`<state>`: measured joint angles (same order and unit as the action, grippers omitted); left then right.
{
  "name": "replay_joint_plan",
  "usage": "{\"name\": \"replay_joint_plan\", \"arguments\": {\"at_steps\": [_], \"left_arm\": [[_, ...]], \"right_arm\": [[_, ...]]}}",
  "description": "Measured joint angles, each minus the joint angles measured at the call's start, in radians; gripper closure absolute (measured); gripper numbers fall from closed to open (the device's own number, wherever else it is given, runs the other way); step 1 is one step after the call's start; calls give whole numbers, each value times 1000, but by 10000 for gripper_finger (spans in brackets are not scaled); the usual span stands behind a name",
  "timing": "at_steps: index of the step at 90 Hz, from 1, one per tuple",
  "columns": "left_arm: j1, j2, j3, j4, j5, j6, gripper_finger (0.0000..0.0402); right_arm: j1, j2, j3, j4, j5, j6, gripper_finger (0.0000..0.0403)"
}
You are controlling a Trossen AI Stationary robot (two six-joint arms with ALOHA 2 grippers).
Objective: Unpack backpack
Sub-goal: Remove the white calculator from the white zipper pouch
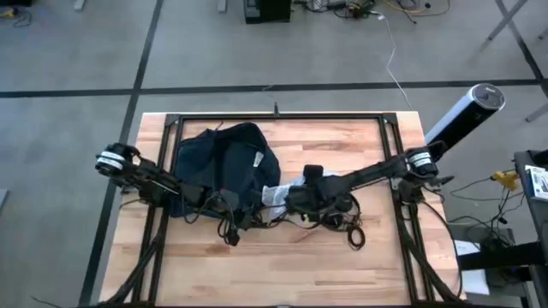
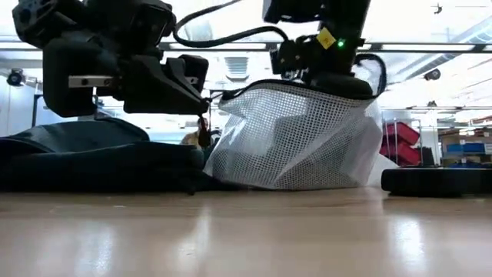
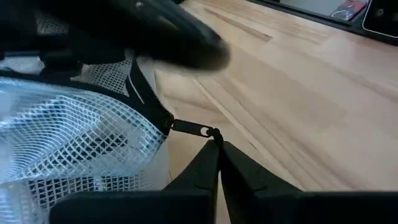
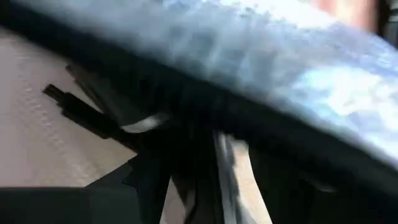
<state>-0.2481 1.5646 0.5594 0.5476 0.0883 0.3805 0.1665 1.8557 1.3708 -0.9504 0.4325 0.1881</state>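
The dark navy backpack (image 1: 224, 158) lies slumped on the table's far left part, also low at the left in the low view (image 2: 92, 158). A white mesh pouch (image 2: 292, 138) with a black zipper edge stands just right of it (image 1: 276, 195). My left gripper (image 3: 216, 138) is shut on the pouch's zipper pull, at the pouch's backpack side (image 2: 204, 115). My right gripper (image 2: 329, 77) is above the pouch, reaching down into it, fingers open. Black headphones with cables (image 1: 342, 218) lie by the right arm. My left gripper pinches the cord end of the zipper pull (image 3: 213, 132) between its two fingertips, coming nearly level from the table's left side. The metal tab (image 3: 191, 129) stretches straight from the slider to the fingers. My right gripper reaches past the pouch's black top edge (image 2: 323, 86) into the pouch. The pouch stands upright below it, with its bottom (image 2: 292, 183) on the table.
A black table frame (image 1: 274, 115) runs along the far edge and both sides. A flat dark thing (image 2: 434, 181) lies at the right in the low view. Bare wood (image 1: 282, 265) spreads toward the near edge.
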Motion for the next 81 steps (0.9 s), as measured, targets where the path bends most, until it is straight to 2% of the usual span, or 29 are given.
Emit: {"name": "replay_joint_plan", "arguments": {"at_steps": [11,25,42,65,81], "left_arm": [[0,0,0,3,-1,0,402],[2,-1,0,43,-9,3,402],[21,-8,1,110,-126,5,402],[177,-12,7,143,-124,-63,402],[265,-8,10,142,-42,-111,402]], "right_arm": [[-24,7,-1,-5,-29,-25,241],[-25,-4,-1,-12,-28,-47,358],[-7,-59,-2,-18,-40,-28,357],[48,-206,13,-11,-39,-56,356],[118,-322,14,-9,-40,-59,356]]}}
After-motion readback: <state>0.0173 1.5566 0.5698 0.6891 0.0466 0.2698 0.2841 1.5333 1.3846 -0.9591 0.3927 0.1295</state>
